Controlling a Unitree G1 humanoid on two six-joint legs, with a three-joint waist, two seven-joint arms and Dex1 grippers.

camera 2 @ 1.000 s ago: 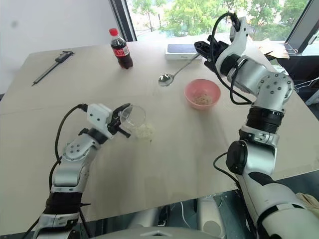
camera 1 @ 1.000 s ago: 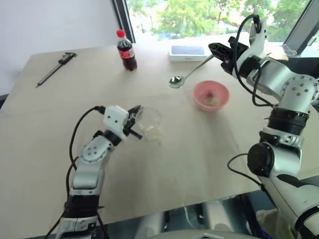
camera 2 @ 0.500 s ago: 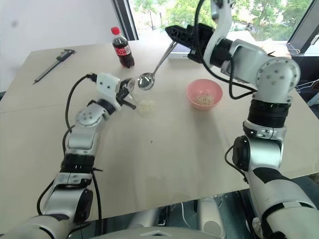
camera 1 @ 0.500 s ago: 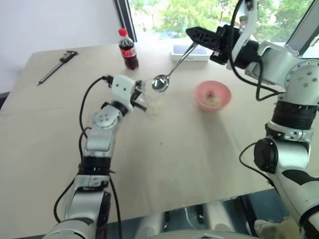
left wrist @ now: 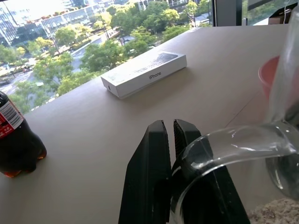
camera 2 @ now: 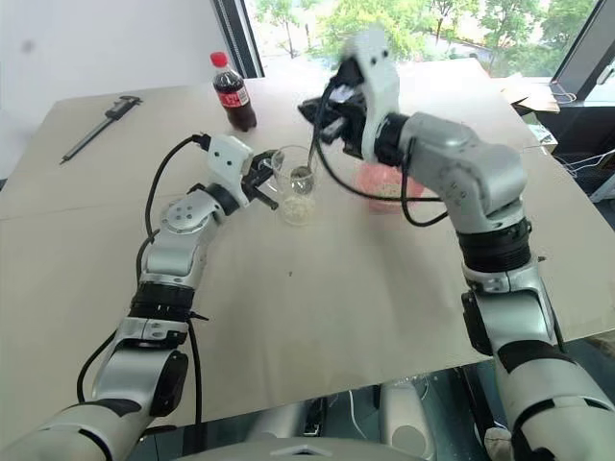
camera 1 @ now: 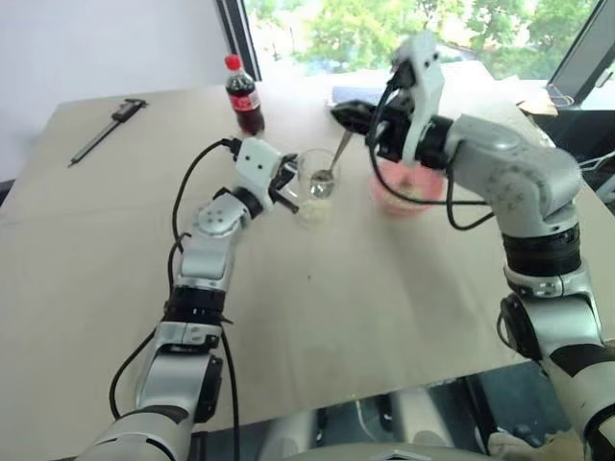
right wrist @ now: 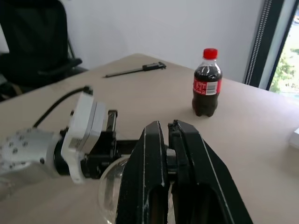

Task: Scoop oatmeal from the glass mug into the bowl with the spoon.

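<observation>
Broad pale tabletop (camera 1: 86, 288), bare across the near half and the left; ample room there, with the near edge well clear of the work. Toward the far edge, a cola bottle (camera 1: 244, 94), a white phone box (left wrist: 144, 73) and a dark caliper (camera 1: 108, 130), all well apart from the action.

Pink bowl (camera 2: 388, 189) just beside the mug on the right, partly behind the right arm; short travel between the two, probably a low lift over both rims. Light and liable to slide if nudged.

Glass mug (camera 1: 316, 185) lifted off the tabletop and tilted, held by its handle by the left gripper (camera 1: 284, 181), pinched shut on the curved glass. Likely fragile, slick and stiff; a handle pinch seems sound only under gentle force, so best not to press the spoon hard against the glass.

Spoon (camera 1: 333, 164) in the right gripper (camera 1: 354, 116), clamped shut on the upper handle, oval bowl dipped inside the mug. Stiff, light, smooth metal; apt to twist in a narrow grip, so better carried level.

Oatmeal (camera 2: 297, 208) pale and loose in the mug's bottom, a little already in the bowl. Dry flakes, apt to spill.
</observation>
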